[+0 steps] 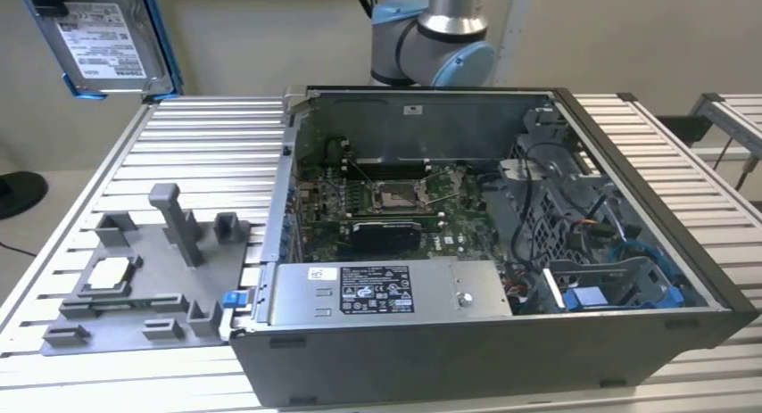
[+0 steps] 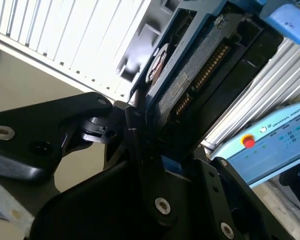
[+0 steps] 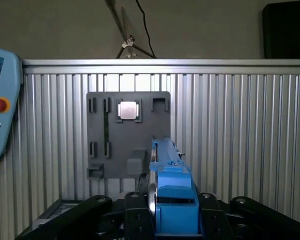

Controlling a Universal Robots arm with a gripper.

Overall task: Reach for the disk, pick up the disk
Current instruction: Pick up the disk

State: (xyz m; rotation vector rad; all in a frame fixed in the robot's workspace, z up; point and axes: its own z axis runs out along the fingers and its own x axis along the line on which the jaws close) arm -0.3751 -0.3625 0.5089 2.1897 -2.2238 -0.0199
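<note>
Blue plastic frames the disk (image 1: 107, 38), which hangs high over the ribbed metal table (image 1: 178, 163). The black claw (image 3: 172, 207) is squeezed tight on its edge.

Clearance about the load: the blue-framed silver-grey metal disk (image 1: 107, 38), clamped in your black gripper (image 3: 172, 211), hangs in open air, apart from everything on the ribbed aluminium table (image 1: 666, 154). Bare slats (image 1: 202, 136) flank the flat grey plastic fixture plate (image 1: 131, 299); its upright posts (image 1: 177, 221) stand well below the disk. The open grey computer case (image 1: 476, 359) walls off the exterior view's right.
</note>
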